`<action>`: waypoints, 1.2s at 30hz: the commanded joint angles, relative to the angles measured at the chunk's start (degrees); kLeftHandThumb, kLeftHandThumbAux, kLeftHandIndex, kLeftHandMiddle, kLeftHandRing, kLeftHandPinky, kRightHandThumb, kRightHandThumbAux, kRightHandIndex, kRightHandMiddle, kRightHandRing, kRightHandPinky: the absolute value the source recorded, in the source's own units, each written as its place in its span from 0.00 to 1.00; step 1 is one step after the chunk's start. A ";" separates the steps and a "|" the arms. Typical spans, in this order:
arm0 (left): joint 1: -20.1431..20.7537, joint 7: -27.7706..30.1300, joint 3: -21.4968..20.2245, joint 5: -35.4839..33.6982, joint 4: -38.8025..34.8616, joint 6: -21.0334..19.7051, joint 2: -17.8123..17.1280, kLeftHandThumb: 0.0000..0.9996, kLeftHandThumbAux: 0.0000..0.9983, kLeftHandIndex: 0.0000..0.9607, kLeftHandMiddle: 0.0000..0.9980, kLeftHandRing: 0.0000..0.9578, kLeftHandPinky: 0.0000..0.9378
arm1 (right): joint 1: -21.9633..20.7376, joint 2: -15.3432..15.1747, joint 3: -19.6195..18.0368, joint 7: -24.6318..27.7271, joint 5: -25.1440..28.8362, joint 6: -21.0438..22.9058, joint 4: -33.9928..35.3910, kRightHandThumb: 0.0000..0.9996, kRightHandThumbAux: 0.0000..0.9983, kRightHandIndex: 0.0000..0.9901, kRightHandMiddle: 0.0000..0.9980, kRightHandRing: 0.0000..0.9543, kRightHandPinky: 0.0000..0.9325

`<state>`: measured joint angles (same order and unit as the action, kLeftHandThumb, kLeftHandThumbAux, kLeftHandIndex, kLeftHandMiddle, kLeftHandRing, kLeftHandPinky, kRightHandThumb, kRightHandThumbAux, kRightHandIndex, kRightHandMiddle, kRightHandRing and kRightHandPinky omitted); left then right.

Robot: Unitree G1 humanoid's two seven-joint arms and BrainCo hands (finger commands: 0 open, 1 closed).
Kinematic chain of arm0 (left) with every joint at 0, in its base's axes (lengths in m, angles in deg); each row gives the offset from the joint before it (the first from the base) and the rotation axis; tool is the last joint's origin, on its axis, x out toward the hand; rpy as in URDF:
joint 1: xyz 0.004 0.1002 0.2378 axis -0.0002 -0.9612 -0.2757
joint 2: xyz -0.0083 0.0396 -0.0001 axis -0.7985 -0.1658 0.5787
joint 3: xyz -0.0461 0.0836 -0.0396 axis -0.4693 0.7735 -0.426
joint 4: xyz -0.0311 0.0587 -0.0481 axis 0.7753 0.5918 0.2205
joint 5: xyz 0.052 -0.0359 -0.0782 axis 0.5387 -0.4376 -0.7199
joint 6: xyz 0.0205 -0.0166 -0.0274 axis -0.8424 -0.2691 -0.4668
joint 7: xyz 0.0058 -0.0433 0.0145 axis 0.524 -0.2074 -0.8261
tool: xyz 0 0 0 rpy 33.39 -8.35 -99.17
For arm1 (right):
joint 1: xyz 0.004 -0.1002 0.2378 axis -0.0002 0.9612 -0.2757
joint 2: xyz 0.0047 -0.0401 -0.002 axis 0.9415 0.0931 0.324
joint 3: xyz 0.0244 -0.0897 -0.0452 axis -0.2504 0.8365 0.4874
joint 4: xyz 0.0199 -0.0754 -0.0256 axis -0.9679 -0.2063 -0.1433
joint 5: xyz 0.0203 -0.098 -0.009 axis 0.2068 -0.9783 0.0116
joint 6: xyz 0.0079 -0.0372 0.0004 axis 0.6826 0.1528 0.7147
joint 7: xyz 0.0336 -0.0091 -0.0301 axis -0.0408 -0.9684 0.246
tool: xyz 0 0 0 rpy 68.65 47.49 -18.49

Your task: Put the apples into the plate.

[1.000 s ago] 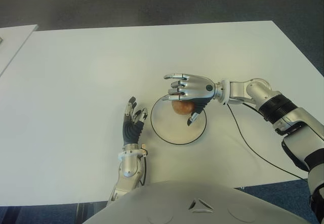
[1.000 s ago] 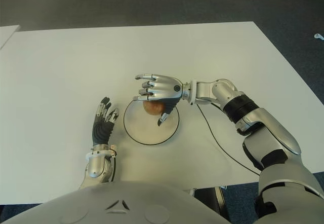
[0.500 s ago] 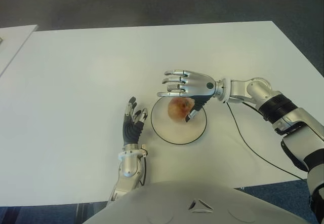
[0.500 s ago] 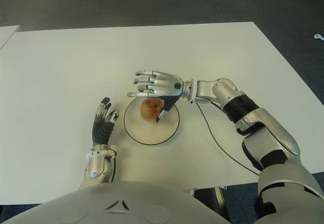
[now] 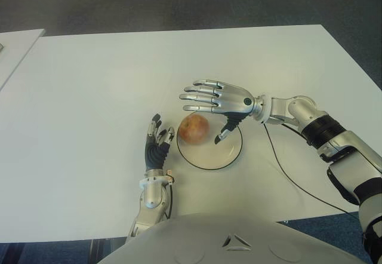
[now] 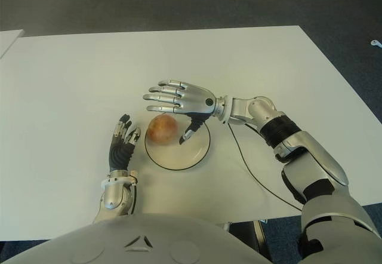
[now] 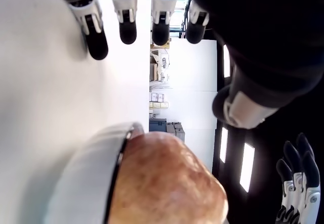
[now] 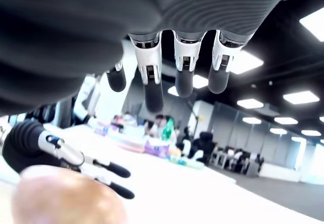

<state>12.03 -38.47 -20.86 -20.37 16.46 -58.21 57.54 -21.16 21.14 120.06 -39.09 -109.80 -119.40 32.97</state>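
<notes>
Below the right robot hand, fingers now spread and released, apple has rolled from plate centre to plate left rim, near idle left robot hand, held above desk; drop done, apple may roll off.

Red-yellow mottled apple (white, dark-rimmed plate), white table
</notes>
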 commanded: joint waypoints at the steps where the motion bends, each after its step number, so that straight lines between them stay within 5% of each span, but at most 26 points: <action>1: 0.33 0.15 0.33 -0.04 0.29 -1.25 3.84 0.00 0.58 0.00 0.00 0.00 0.00 | 1.02 0.49 -0.50 -0.27 1.25 -0.14 -0.73 0.09 0.30 0.00 0.00 0.00 0.00; 28: -0.39 -0.49 0.60 0.27 -1.34 -2.81 4.47 0.00 0.60 0.01 0.00 0.00 0.00 | 2.53 0.85 -1.89 2.75 5.25 -1.13 -0.96 0.07 0.29 0.00 0.00 0.00 0.00; 33: -0.39 -0.23 0.76 0.14 -1.12 -2.44 4.60 0.00 0.63 0.02 0.00 0.00 0.00 | 2.70 0.74 -2.63 4.87 7.54 -2.00 -1.95 0.07 0.30 0.00 0.00 0.00 0.00; 36: -0.88 0.09 1.11 -0.20 -1.34 -1.96 4.64 0.00 0.63 0.02 0.00 0.00 0.00 | 3.17 2.60 -4.88 11.21 16.49 -3.97 -7.84 0.07 0.30 0.00 0.00 0.00 0.00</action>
<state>11.33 -38.11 -20.64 -20.40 14.75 -59.70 57.62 -19.03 22.45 117.03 -33.36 -100.02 -121.72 30.10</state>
